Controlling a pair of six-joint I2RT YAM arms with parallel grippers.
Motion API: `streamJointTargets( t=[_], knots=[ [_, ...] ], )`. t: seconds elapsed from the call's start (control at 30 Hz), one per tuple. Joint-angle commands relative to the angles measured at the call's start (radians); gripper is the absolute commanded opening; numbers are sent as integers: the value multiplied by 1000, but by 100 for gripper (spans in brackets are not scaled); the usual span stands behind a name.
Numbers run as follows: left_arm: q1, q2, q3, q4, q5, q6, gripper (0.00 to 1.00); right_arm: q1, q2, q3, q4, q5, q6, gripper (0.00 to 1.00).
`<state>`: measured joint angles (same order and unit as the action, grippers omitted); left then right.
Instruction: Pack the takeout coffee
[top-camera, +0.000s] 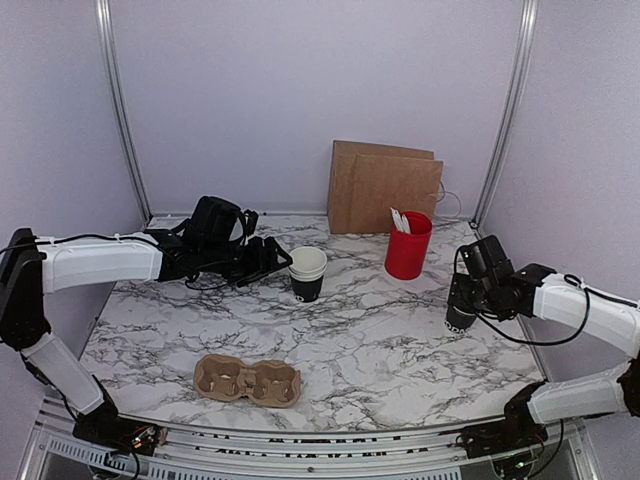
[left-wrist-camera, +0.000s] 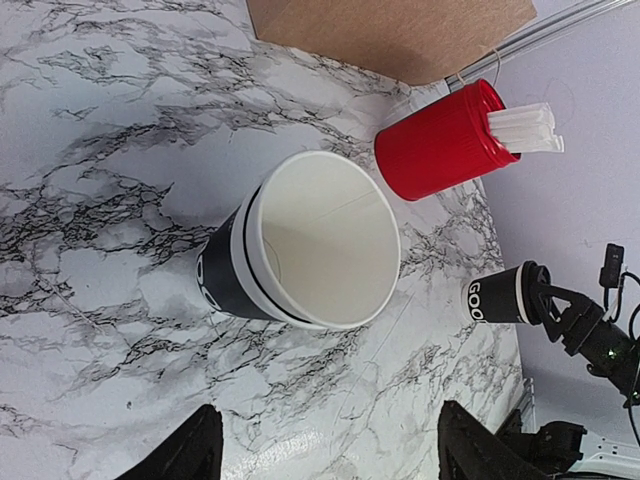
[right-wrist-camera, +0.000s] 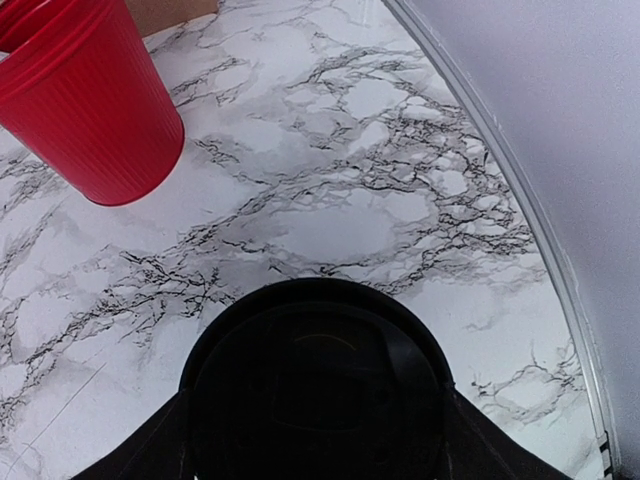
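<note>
Work surface: white, grey-veined marble-patterned table (top-camera: 400, 345).

Left side: left gripper (top-camera: 284, 264) low over the table, left of centre, pointed toward the cup stack. Fingers (left-wrist-camera: 185, 455) spread wide, with nothing between them and clear of the stack.

Cup stack: cream paper takeaway cup (left-wrist-camera: 320, 240) nested inside a black paper takeaway cup (left-wrist-camera: 222, 282) with a white mark. Upright at the centre of the table, open at the top, just beyond the left fingertips.

Right side: right gripper (top-camera: 462, 303) near the right edge of the table, set down from above over a second black paper cup (top-camera: 460, 321) with white lettering. Cup standing on the table, with a small black round lid (right-wrist-camera: 315, 380) seated on it. One finger on each side of the lid, close against it in the wrist view. Pinching or merely flanking: cannot tell.

Behind, between the stack and the lidded cup: tall red ribbed plastic cup (top-camera: 407, 252) holding white utensils (top-camera: 399, 220), apart from both.

Against the back wall, behind the red cup: flat brown paper bag (top-camera: 385, 188), upright.

Near edge of the table, in front of the stack and well apart from it: brown moulded-pulp two-well cup carrier (top-camera: 247, 381), lying flat with its wells facing up.
</note>
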<state>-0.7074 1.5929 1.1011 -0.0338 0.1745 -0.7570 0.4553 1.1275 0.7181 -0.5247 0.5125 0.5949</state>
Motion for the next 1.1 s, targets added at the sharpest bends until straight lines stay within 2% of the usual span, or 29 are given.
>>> streamJointTargets(
  t=[0.0, 0.33, 0.73, 0.87, 1.07],
  knots=[
    [7, -27, -14, -21, 0, 10, 74, -9, -19, 15, -39, -20, 0, 81],
    [7, -28, -18, -20, 1, 11, 74, -7, -48, 77, -82, -24, 0, 98],
    [6, -32, -21, -19, 0, 12, 74, -8, -75, 166, -144, -5, -21, 99],
    [6, -38, -25, -20, -5, 15, 75, -8, -48, 263, -136, -38, -81, 99],
    [7, -54, -30, -19, -5, 19, 75, -42, 92, 457, -30, -136, -195, 100]
  ],
)
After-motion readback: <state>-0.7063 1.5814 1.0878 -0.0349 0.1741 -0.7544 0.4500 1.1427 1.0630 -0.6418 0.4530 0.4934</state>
